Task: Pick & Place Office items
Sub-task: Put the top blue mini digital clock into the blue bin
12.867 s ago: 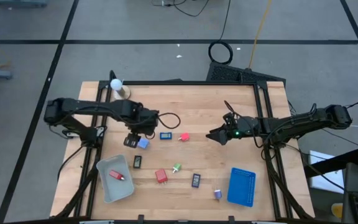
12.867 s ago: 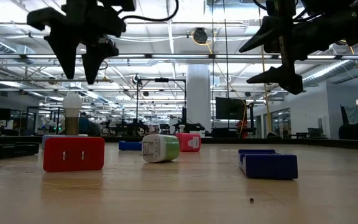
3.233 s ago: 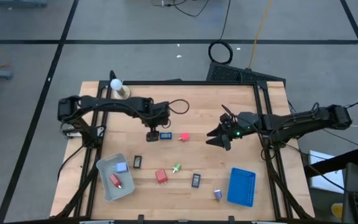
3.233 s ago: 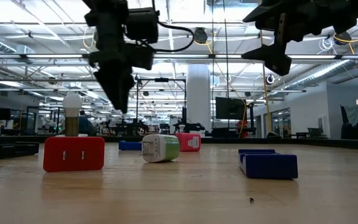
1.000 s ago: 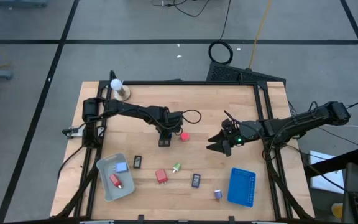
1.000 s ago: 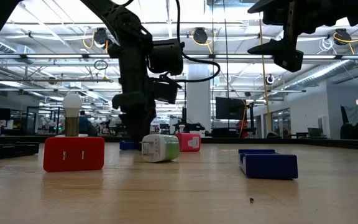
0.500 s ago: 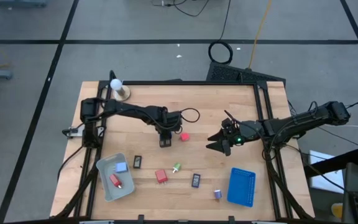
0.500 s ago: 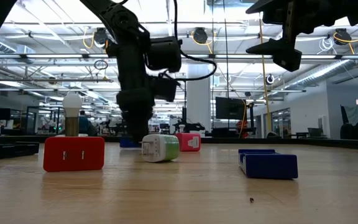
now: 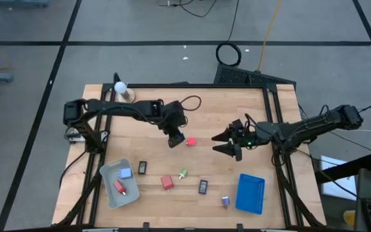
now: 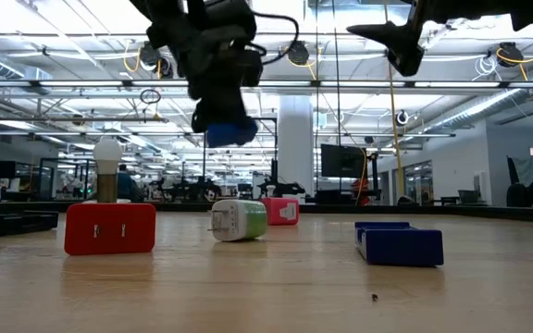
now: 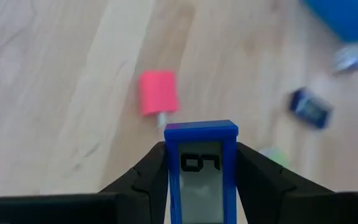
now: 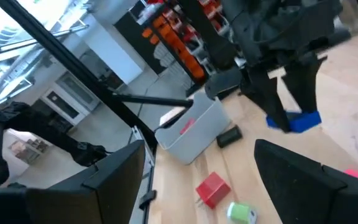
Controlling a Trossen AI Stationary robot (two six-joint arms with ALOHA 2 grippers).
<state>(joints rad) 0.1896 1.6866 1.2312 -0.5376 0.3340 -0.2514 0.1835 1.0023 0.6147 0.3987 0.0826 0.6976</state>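
Note:
My left gripper (image 9: 174, 138) hangs above the middle of the table, shut on a blue block with a small grey screen (image 11: 201, 168), which also shows in the low view (image 10: 229, 132). On the wood below lie a pink block (image 9: 191, 142), a black rectangle (image 9: 143, 167), a red block (image 9: 167, 183), a green-white bit (image 9: 183, 173), a dark blue rectangle (image 9: 203, 187) and a purple bit (image 9: 225, 201). My right gripper (image 9: 227, 142) stands open in the air to the right of the pink block, holding nothing. My left gripper pinches the blue block's two long sides (image 11: 169, 163) between its two fingers (image 11: 248, 171). The fingers slant down from the table's left and lie along the block, whose screen face is turned to the wrist camera. The block is lifted clear of the table.
A grey tray (image 9: 111, 193) at the near left holds a light-blue block (image 9: 126, 173) and a red piece (image 9: 119, 187). A blue tray (image 9: 250, 193) lies at the near right. A white ball on a wooden base (image 9: 121, 88) stands at the far left corner.
My left gripper has risen from the table with the blue block, which is now lifted clear, and its wrist has rolled and tipped on the way up. My right gripper has turned a little where it hangs.

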